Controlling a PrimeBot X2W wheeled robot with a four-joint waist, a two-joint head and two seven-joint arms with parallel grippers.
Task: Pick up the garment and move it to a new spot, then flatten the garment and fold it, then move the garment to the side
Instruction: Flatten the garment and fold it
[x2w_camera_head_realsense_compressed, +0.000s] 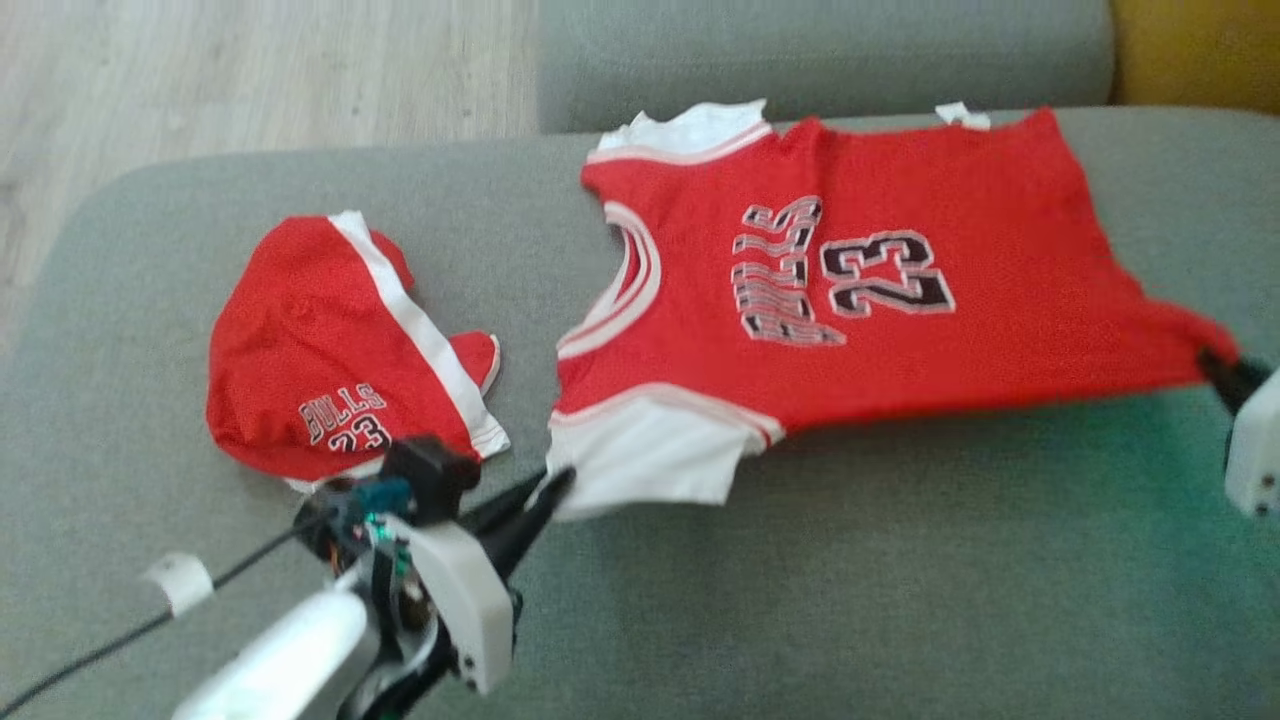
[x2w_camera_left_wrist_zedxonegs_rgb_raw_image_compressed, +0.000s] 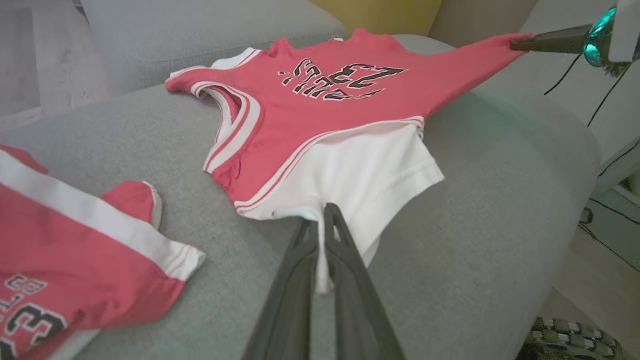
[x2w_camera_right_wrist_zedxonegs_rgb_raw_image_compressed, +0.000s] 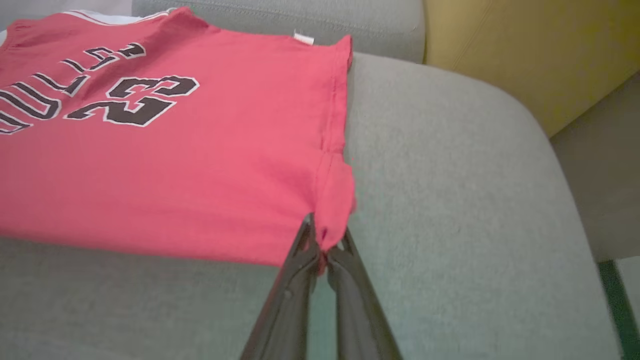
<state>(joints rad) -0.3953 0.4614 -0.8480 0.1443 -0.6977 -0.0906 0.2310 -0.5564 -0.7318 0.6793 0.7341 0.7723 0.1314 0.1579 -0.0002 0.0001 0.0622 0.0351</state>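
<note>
While both are clamped tight, left gripper (x2w_camera_head_realsense_compressed: 558, 482) grips the white sleeve of the jersey (x2w_camera_head_realsense_compressed: 900, 330), right gripper (x2w_camera_head_realsense_compressed: 1218, 365) its red hem corner, fabric stretched between them over the cushion (x2w_camera_head_realsense_compressed: 850, 580), shorts (x2w_camera_head_realsense_compressed: 300, 360) just beside the left gripper.

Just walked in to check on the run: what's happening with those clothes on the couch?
The robot holds a red jersey stretched between its two arms over a grey couch cushion. Its left gripper is shut on the white sleeve, its right gripper on the hem corner at the other end. The jersey is front up, not yet folded. Matching red shorts lie bunched to the robot's left, untouched.
</note>
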